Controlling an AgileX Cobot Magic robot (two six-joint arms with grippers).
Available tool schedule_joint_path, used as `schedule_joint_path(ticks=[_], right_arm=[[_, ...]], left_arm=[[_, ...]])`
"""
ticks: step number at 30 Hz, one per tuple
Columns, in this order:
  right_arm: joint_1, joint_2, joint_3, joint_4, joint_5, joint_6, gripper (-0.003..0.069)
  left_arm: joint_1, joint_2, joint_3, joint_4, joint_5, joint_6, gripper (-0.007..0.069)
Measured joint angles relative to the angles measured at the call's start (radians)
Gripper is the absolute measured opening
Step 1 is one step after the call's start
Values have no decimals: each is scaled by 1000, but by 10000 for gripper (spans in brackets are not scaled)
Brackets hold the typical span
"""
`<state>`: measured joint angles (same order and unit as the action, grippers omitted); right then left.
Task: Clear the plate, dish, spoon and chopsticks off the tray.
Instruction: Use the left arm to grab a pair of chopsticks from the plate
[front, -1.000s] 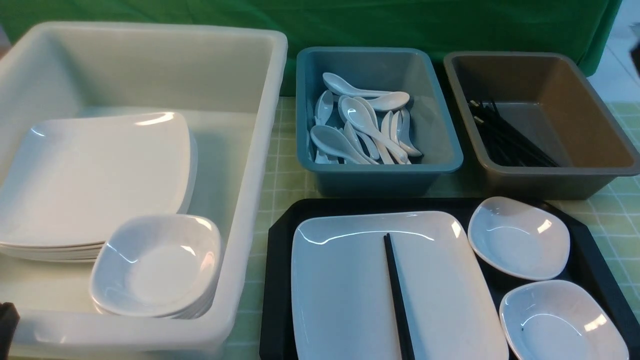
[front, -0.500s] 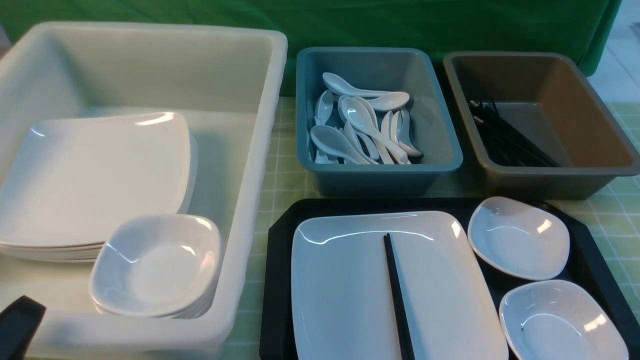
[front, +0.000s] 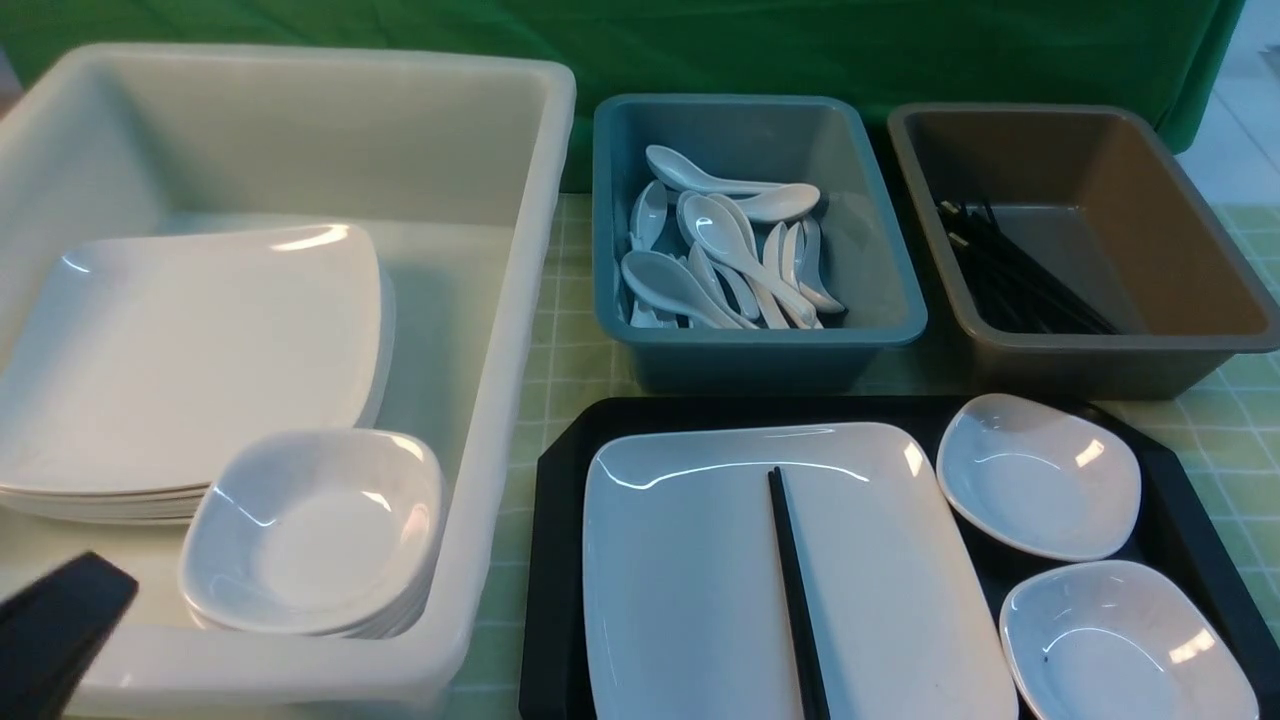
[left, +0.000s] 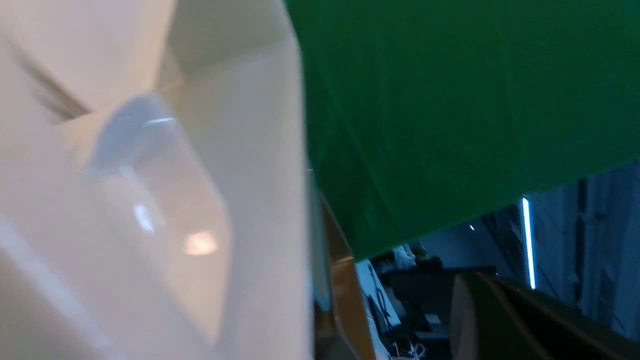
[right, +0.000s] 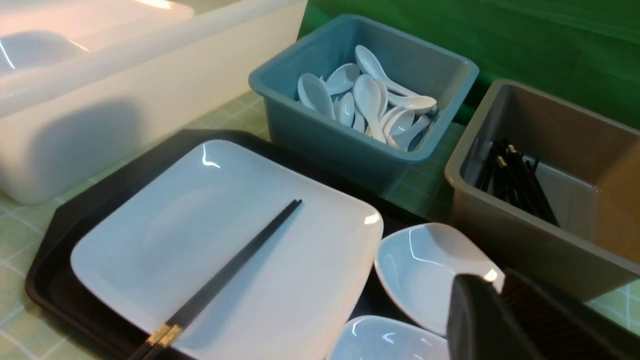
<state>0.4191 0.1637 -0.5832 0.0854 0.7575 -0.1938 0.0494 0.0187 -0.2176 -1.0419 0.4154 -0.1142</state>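
we find the plate (front: 690, 580) seated on the tray (front: 555, 560), with the chopsticks (front: 795, 590) lying on it along the 12-to-6 o'clock line. the far dish (front: 1040, 475) sits at 2 o'clock of the plate and the near dish (front: 1120, 640) at 4 o'clock, both on the tray. the left gripper (front: 60, 620) is clenched at the 7 o'clock corner of the white bin (front: 500, 400). the right gripper (right: 500, 295) is clenched.

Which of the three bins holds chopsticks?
The grey bin on the right, black sticks inside. The blue bin holds white spoons; the big white bin holds plates and small dishes.
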Motion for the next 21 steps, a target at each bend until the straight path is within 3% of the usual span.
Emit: schedule_joint_path(ticks=[3,6,8,11,13,16,18,21], right_arm=[[0,3,0,0,2,0,71],[0,26,0,0,7,3,71],[0,59,0,-8,12,8,71],[0,78,0,-40,12,8,75],[0,101,0,-106,12,12,81],[0,111,0,-145,12,29,85],[0,111,0,-151,14,37,89],[0,111,0,-152,14,41,96]], left_arm=[[0,101,-143,153,111,-84,-1],[0,265,-320,307,348,-157,-1],[0,495,-500,423,555,-94,-1],[0,604,-559,464,574,-5,-1],[0,788,-655,449,594,52,-1],[-10,951,-725,299,704,114,-1],[-53,1034,-743,238,723,141,-1],[-190,1107,-756,265,668,71,-1]])
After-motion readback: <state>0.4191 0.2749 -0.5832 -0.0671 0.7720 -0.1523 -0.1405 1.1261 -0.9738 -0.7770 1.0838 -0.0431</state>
